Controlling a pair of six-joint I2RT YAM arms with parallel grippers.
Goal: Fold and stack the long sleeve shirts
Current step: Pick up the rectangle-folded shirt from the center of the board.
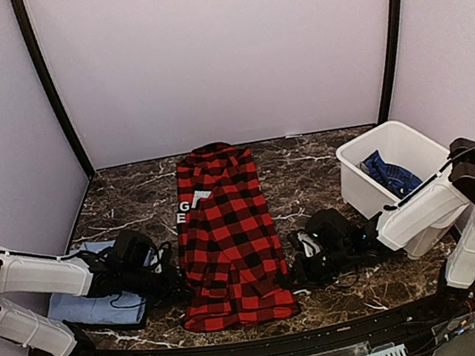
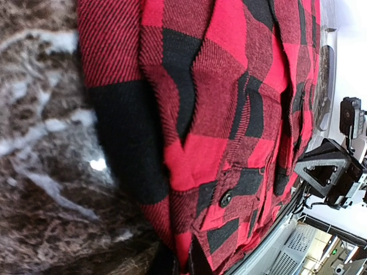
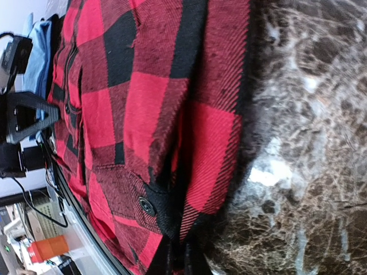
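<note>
We see the red-black flannel [image 1: 228, 234] flat in a long strip mid tabletop [image 1: 309, 176], collar at far end. Our left claw [image 1: 175, 283] pinches its near left edge, our right claw [image 1: 298, 263] the near right edge. The light blue shirt [image 1: 95, 304] lies under the left arm; the dark blue shirt [image 1: 391, 174] sits in the white bin [image 1: 390, 128] at rt

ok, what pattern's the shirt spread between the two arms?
Red-and-black check on the flannel shirt; it shows best in the top external view.

Overhead overview; wrist close-ups of flannel [image 1: 230, 242]
</note>
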